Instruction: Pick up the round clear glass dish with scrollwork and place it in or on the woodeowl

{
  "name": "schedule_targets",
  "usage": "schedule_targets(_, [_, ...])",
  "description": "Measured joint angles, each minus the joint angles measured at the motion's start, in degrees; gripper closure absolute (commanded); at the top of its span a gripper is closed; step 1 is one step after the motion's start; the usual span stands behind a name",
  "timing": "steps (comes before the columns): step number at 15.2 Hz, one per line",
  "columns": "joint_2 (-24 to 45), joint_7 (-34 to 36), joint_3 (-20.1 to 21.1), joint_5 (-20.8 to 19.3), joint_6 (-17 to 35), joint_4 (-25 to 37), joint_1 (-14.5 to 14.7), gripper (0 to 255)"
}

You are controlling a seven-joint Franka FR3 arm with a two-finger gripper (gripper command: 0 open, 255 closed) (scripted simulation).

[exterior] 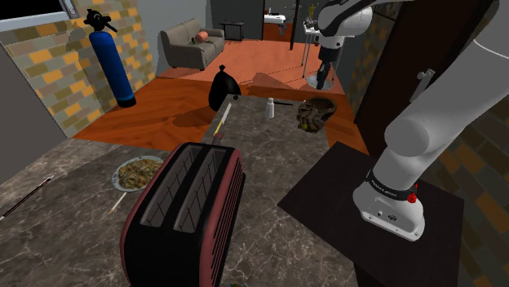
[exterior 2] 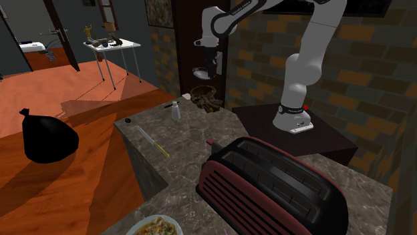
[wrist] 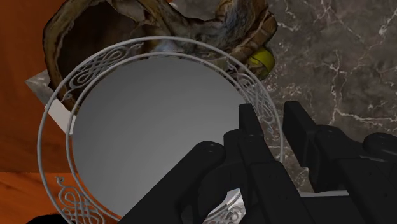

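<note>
Jaws pinch the rim of the round glass dish (wrist: 159, 133), one finger lying over the scrollwork border and the other outside it, so the dish juts out flat to one side of the hand. That edge grip suits a thin, shallow piece: there is nothing else to clasp, and the underside stays free to settle onto whatever takes it. The dish is in the air, off the marble worktop (wrist: 343, 63), directly over the wooden owl (wrist: 235, 35), a brown carved vessel whose dark hollow shows past the dish's far rim. The second exterior view gives the same stacking, dish (exterior 2: 202, 71) above owl (exterior 2: 206, 99) with a gap between them, the arm reaching down from above.

By my reading the carry is done and only lowering and release remain. The dish looks wider than the hollow, so it would likely rest across the owl's lip rather than drop inside, and an off-centre release could tip it. A small white bottle (exterior 2: 176, 112) stands near the owl, clear of the descent. The dark red toaster (exterior 2: 267, 190) sits well apart.
</note>
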Motion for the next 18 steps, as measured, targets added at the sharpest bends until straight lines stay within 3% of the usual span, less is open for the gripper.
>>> schedule_targets(18, [8.1, -2.2, -0.6, 2.5, 13.3, -5.5, 0.2, 255])
